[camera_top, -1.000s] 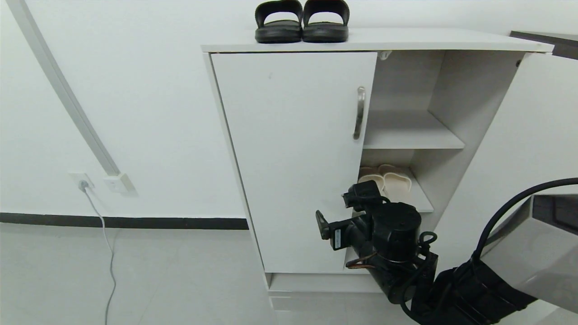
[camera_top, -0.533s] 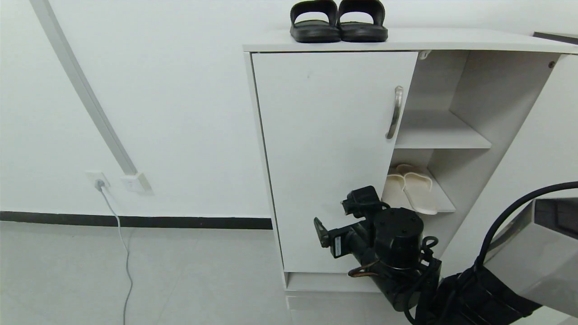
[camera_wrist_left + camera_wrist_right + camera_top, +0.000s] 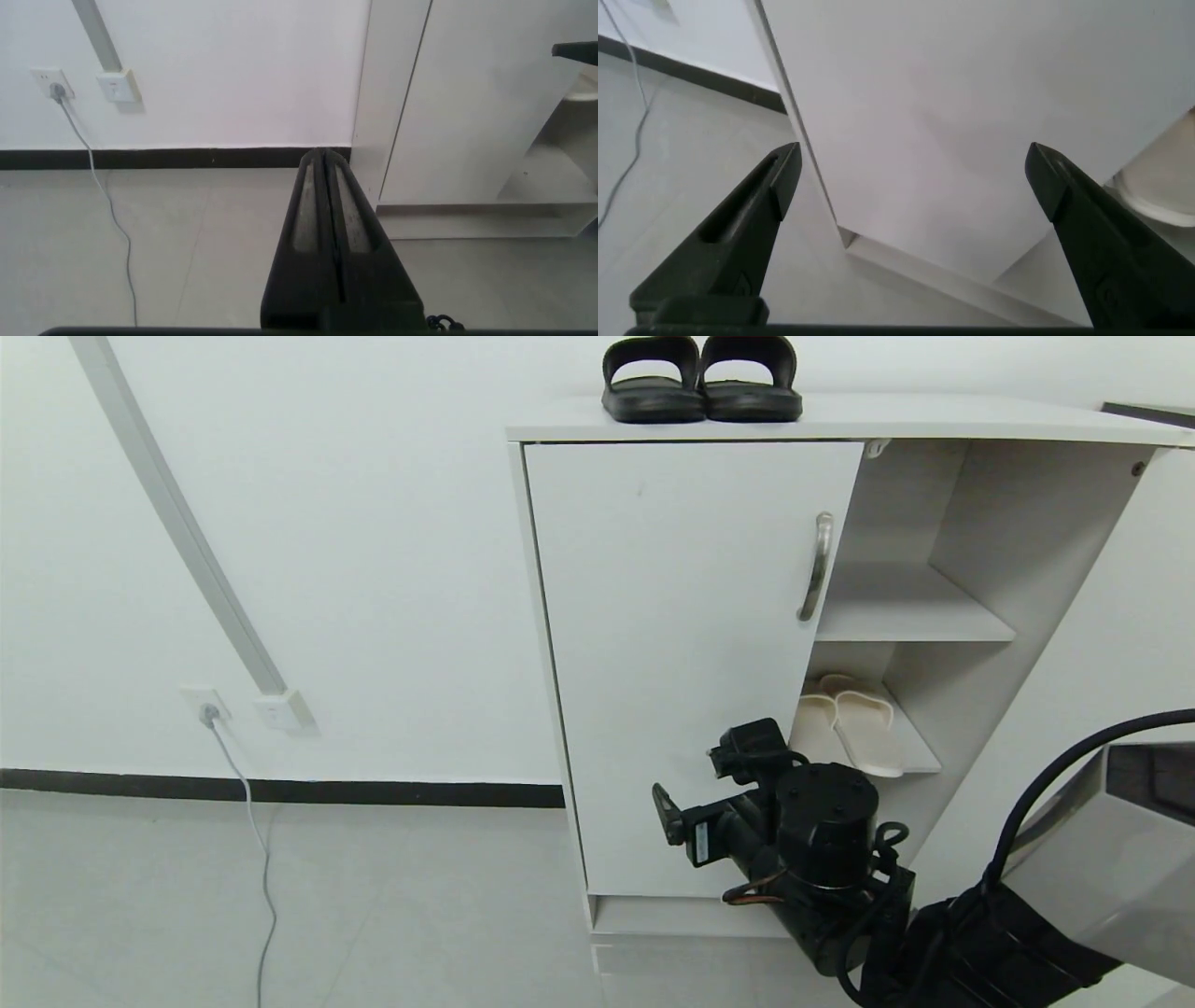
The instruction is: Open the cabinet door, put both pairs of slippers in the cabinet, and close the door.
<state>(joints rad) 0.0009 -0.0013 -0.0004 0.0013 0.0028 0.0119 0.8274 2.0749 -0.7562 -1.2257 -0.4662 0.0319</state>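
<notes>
In the head view, the white cabinet (image 3: 934, 420) is standing against the wall with one door (image 3: 681, 663) shut and the other door (image 3: 1102, 616) swung wide. The black slippers (image 3: 702, 383) are sitting side by side on the cabinet's top, above the shut door. Inside the cabinet, the cream slippers (image 3: 854, 723) are lying together on the lower shelf (image 3: 920, 761) — just under the upper shelf (image 3: 910, 616). The right gripper (image 3: 707, 777) is hanging low in front of the shut door, its jaws spread wide and holding nothing. A small white label (image 3: 698, 845) is showing on that arm's wrist, its print too small to read.

In the left wrist view, the left gripper (image 3: 324, 163) is pointing toward the cabinet's base on its shut side, jaws pressed together on nothing.

In the right wrist view, the right gripper's jaws are standing far apart, framing the shut door's lower part — and the edge of a cream slipper is showing inside the cabinet.
</notes>
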